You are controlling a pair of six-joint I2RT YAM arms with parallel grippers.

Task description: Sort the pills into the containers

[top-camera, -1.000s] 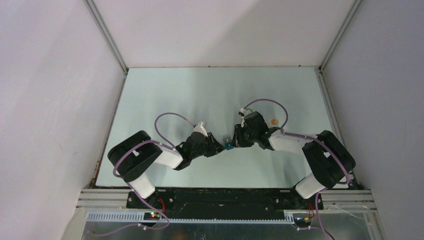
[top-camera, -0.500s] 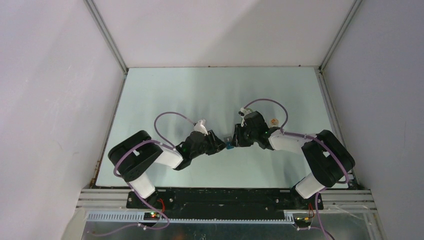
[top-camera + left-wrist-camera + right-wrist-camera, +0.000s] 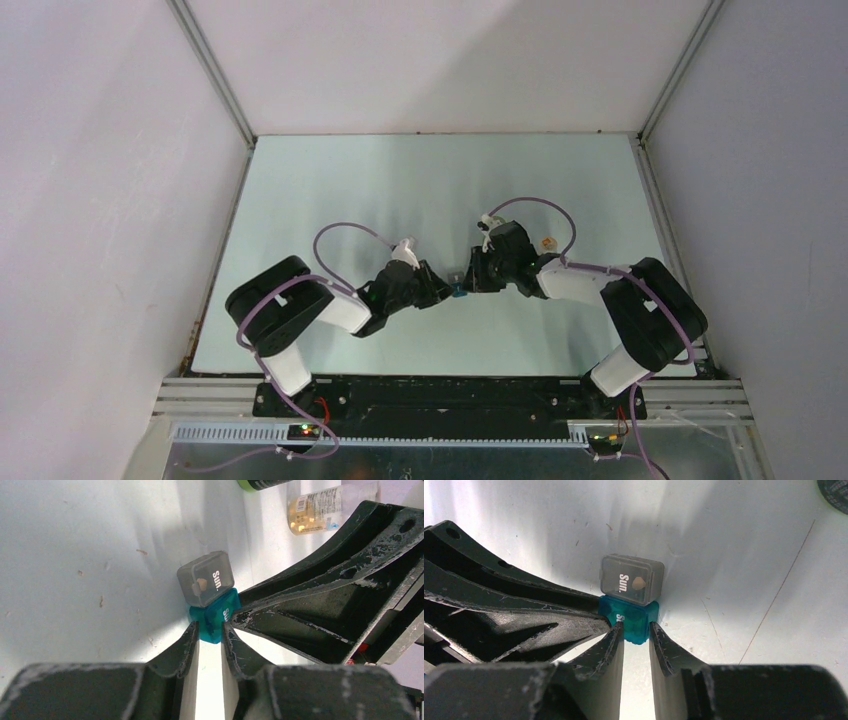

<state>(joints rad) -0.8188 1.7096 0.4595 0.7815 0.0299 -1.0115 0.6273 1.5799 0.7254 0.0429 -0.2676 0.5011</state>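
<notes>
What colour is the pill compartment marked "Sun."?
The "Sun." compartment is smoky translucent grey; best seen in the right wrist view.

— What do the pill boxes look like?
— There's a small smoky-grey clear plastic pill box (image 3: 205,580) with "Sun." printed on its lid and one beige pill (image 3: 201,584) inside. A small translucent teal plastic pill box (image 3: 215,615) touches its near side, and part of a white letter shows on the lid.
— And the bottles?
— Further off is a pale clear plastic bottle (image 3: 312,507) with a printed label and golden contents. Beside it, only the lime-green rim of a dark bottle (image 3: 248,484) is in view.
</notes>
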